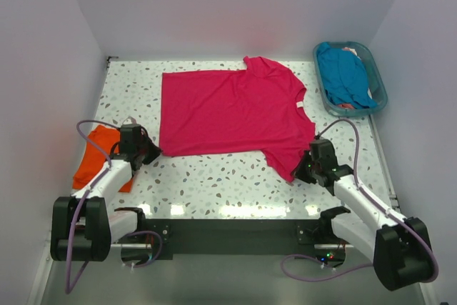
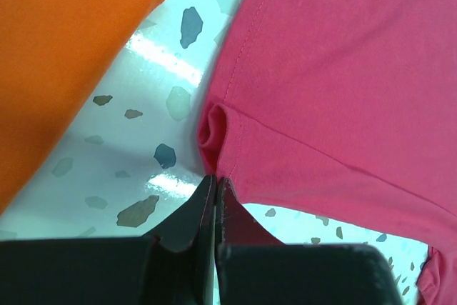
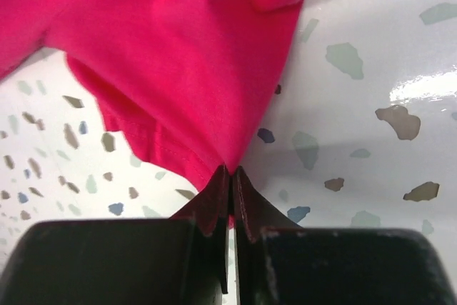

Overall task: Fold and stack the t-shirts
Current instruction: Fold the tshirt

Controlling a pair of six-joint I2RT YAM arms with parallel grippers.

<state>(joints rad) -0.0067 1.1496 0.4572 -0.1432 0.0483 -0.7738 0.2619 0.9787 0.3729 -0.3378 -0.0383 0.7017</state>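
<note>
Wrist views show the pink t-shirt (image 2: 343,69) pinched (overhead: probably).

Middle t-shirt (image 1: 228,112): hot pink, plain
Left-edge t-shirt (image 1: 96,158): orange, plain
Basket t-shirt (image 1: 346,76): teal blue
Basket (image 1: 380,87): teal
Table (image 1: 214,176): white, speckled grey, blue and brown
Arm cables (image 1: 89,123): purple

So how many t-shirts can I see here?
3: pink one spread mid-table, orange one at the left edge, teal one in the basket; more may hide beneath it.
</note>
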